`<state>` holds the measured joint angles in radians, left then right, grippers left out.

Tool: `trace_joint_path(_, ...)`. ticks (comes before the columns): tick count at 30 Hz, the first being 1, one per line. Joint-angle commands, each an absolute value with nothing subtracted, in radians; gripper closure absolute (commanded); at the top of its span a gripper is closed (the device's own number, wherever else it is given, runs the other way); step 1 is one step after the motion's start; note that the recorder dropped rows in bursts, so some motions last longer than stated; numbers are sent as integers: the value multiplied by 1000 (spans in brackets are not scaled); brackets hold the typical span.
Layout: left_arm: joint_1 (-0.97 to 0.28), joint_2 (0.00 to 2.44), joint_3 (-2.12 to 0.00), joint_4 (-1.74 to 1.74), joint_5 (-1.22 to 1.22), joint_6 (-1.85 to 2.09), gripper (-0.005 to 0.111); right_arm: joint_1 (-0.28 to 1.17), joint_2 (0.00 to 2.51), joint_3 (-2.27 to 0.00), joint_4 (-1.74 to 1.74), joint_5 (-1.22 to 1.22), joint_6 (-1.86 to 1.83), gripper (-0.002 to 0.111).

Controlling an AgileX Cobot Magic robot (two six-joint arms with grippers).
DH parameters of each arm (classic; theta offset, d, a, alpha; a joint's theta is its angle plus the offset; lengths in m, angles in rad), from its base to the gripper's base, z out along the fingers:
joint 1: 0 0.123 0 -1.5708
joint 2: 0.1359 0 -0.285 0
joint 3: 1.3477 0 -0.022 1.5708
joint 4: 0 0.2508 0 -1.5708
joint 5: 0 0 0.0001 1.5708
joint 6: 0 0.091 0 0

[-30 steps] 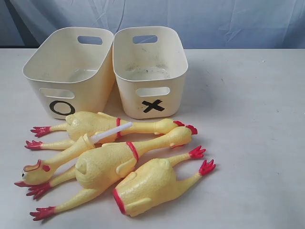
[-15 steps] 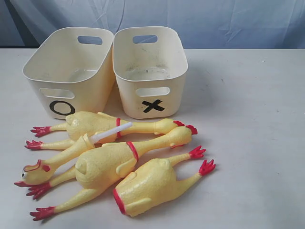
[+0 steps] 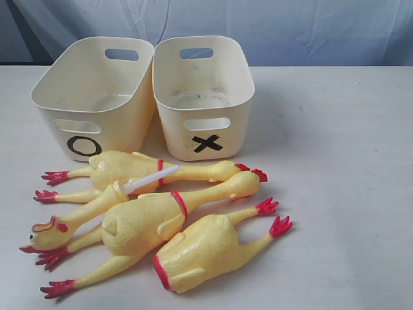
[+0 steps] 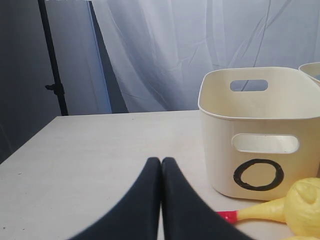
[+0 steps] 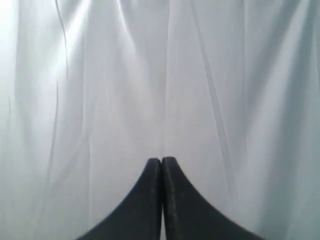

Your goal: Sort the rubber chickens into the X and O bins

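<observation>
Two cream tubs stand side by side at the back of the table, the O bin (image 3: 119,126) on the left and the X bin (image 3: 173,137) on the right, both empty. In front of them lie the rubber chickens: one long-necked (image 3: 126,168) nearest the bins, one (image 3: 142,226) across the middle, and the short headless one with a red rim (image 3: 200,250) at the front. A loose head and neck (image 3: 71,219) with a white tube lies over them. My left gripper (image 4: 161,160) is shut and empty, well above the table, pointing past the left side of the O bin (image 4: 220,165). My right gripper (image 5: 161,160) is shut, empty, facing the curtain.
A pale curtain (image 3: 258,26) hangs behind the table. A dark stand pole (image 4: 52,75) rises beyond the table's far left corner. A chicken leg with a red foot (image 4: 255,214) lies on the table beyond and below my left fingers. Neither arm shows in the exterior view.
</observation>
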<state>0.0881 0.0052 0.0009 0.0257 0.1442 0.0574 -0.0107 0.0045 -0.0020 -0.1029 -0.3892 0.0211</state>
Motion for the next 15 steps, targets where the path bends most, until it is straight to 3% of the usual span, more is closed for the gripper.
trace_joint_path(1,80,0,0,28,133,58,107,-11,0,0,23,-786,268,109)
trace_joint_path(4,80,0,0,28,133,58,107,-11,0,-103,-47,-716,493,109)
trace_joint_path(8,80,0,0,28,133,58,107,-11,36,-341,-461,-492,630,109)
trace_joint_path(15,80,0,0,28,133,58,107,-11,309,-689,-1058,-451,1038,109)
